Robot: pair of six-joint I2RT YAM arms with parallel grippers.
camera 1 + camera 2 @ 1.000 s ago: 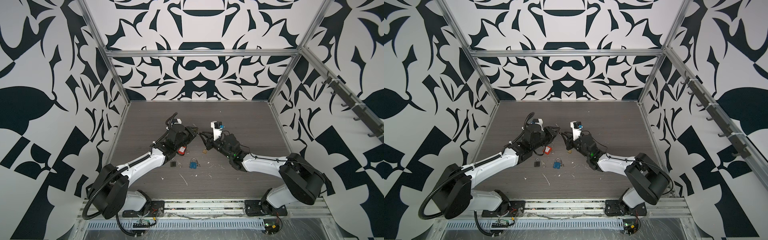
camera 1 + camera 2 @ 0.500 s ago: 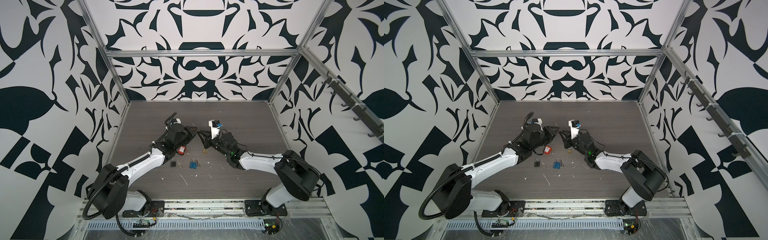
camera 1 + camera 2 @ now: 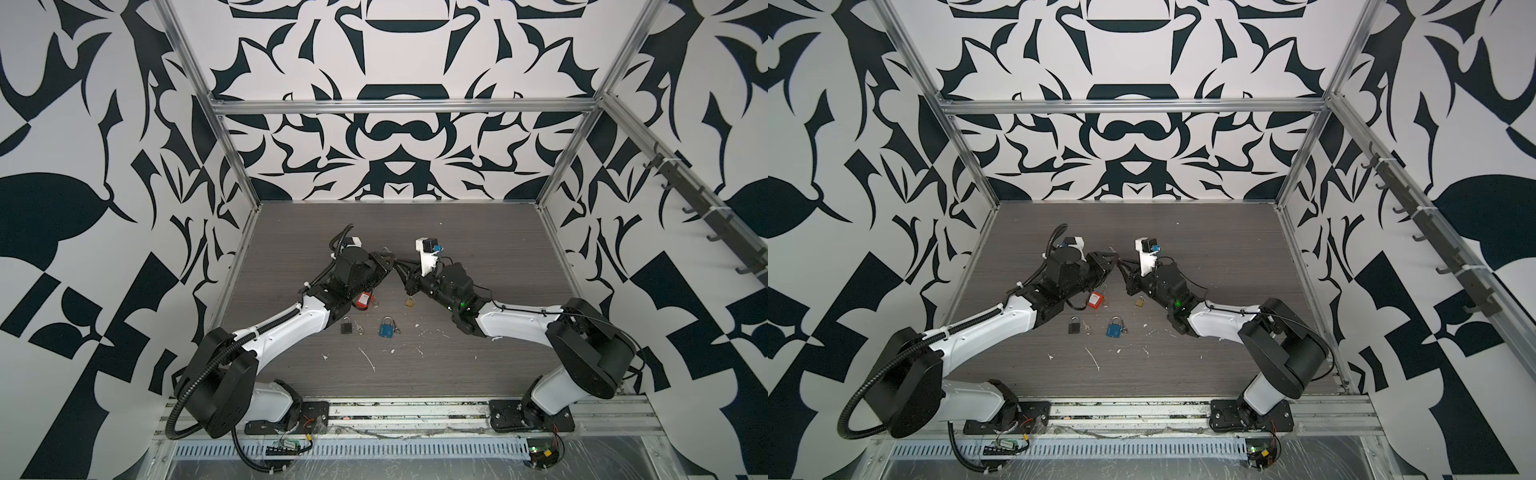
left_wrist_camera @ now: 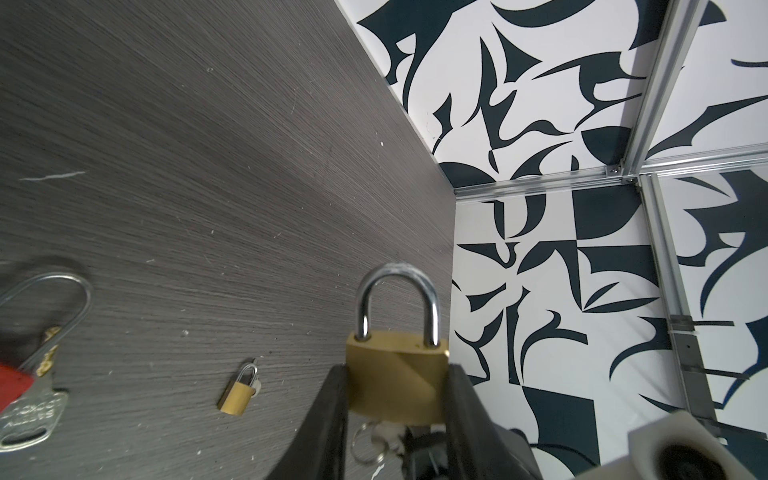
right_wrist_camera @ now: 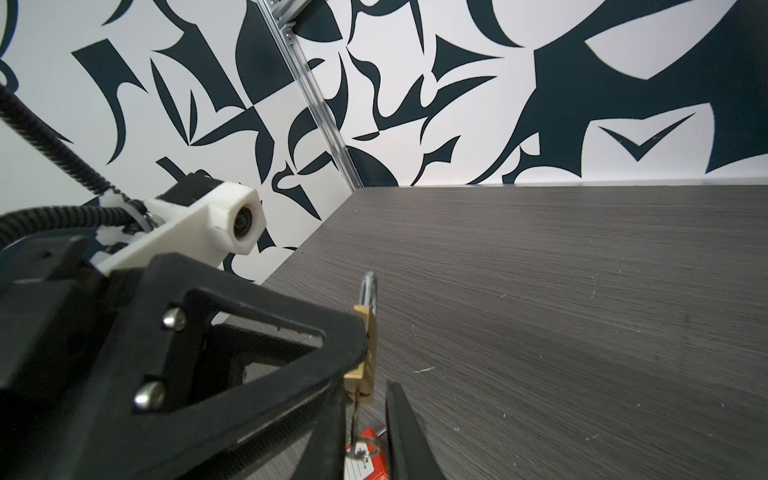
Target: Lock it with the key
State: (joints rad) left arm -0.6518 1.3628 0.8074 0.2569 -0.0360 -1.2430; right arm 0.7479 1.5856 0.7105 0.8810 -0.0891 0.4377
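the cell reads bright and evenly lit to me, soft light from above leaving only faint shadows on the grey wood-grain tabletop (image 3: 478,232) in both top views, which are crisp. on the left wrist view the brass padlock with a steel shackle (image 4: 397,374) is fairly sharp, a white glint on its arch; the red-bodied padlock (image 4: 12,386) at the border and the white plastic camera housing (image 4: 648,444) smear out of focus, stretched by the wide lens.
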